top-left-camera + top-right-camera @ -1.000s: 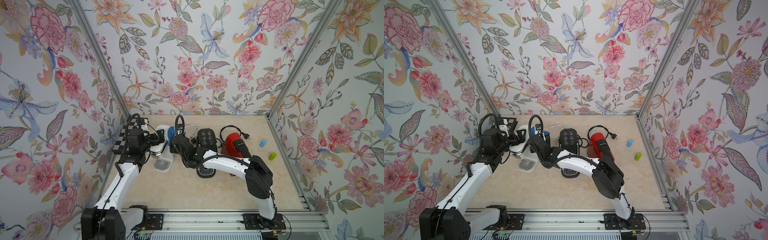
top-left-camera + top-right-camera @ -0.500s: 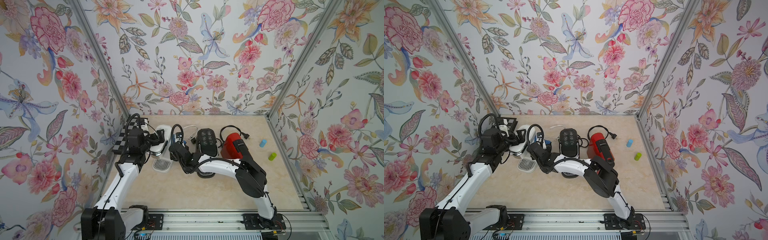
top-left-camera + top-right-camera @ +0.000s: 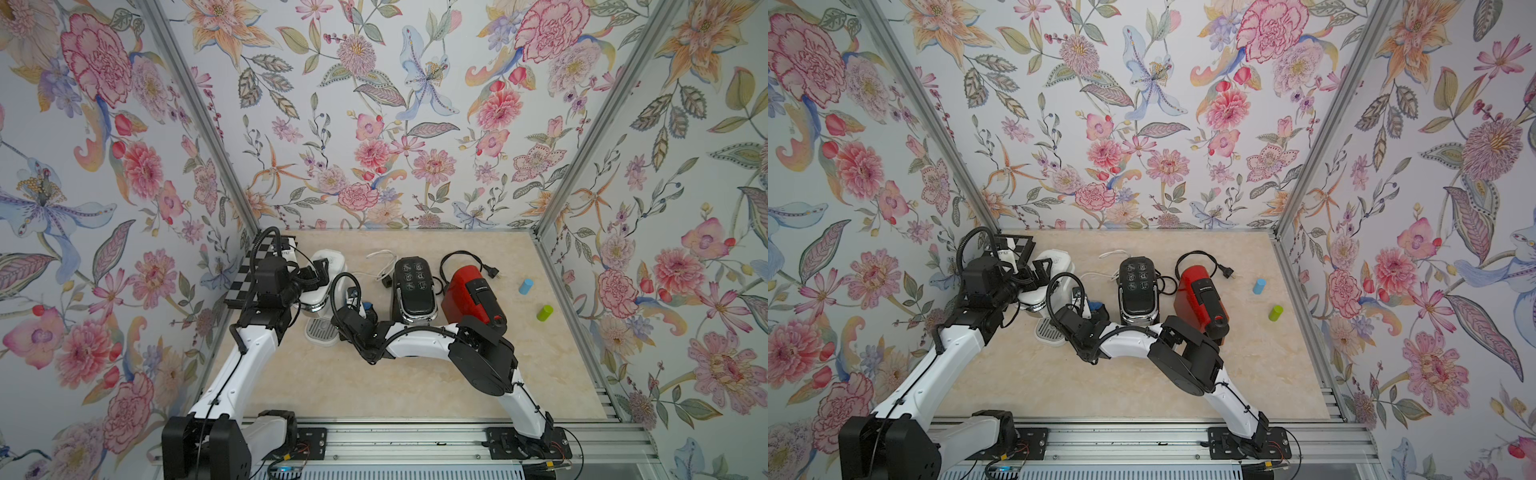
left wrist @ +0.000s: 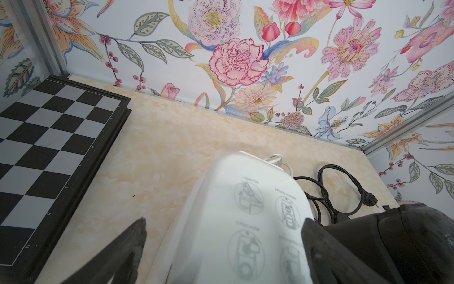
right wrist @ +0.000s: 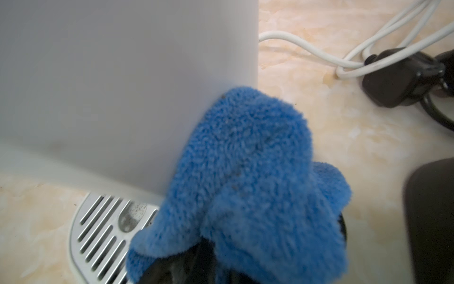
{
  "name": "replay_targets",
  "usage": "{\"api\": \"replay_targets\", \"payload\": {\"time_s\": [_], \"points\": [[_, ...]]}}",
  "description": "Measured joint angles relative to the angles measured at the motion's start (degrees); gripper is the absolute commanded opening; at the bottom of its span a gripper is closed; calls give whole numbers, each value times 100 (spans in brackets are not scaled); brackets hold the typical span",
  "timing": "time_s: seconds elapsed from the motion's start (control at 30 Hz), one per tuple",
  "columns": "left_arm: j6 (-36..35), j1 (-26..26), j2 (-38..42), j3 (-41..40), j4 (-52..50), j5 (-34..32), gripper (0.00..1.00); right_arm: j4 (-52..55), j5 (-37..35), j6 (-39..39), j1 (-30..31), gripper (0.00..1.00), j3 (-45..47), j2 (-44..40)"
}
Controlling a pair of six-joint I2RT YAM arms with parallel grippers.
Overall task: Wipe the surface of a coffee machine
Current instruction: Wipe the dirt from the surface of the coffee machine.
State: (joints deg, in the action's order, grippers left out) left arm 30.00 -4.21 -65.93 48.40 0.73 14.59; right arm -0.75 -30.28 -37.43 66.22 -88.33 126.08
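Note:
The white coffee machine (image 3: 332, 257) stands at the left of the table, its slotted drip tray (image 3: 320, 332) in front. My left gripper (image 3: 322, 272) is open, and its fingers (image 4: 127, 246) straddle the machine's printed top (image 4: 245, 196). My right gripper (image 3: 363, 309) is shut on a blue fluffy cloth (image 5: 245, 172). The cloth presses against the machine's plain right side (image 5: 122, 86), low down by the drip tray (image 5: 98, 233). It hides most of the right fingers. Both top views show a bit of the blue cloth (image 3: 1096, 308) beside the machine.
A black coffee machine (image 3: 415, 286) and a red one (image 3: 473, 295) stand right of the white one, close to my right forearm. White and black cords (image 5: 368, 56) lie behind them. A chessboard (image 3: 245, 274) lies far left. Blue (image 3: 525, 286) and green (image 3: 544, 312) cylinders sit at the right.
My right gripper has slid with the cloth along the white machine's side toward the front and lower, near the drip tray. The left arm has stayed put.

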Motion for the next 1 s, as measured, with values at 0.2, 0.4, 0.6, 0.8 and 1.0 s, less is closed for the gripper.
{"api": "replay_targets", "payload": {"time_s": [0.2,0.4,0.6,0.8,1.0], "points": [[0,0,2,2,0,0,99,-101,48,365,55,0,348,-839],[2,0,2,2,0,2,99,-584,31,741,22,0,415,-1862],[2,0,2,0,0,2,99,-745,96,918,-367,0,210,-1860],[2,0,2,0,0,4,99,-680,184,758,-793,0,-284,-1145],[2,0,2,0,0,4,99,-468,199,450,-798,0,-361,-616]]}}
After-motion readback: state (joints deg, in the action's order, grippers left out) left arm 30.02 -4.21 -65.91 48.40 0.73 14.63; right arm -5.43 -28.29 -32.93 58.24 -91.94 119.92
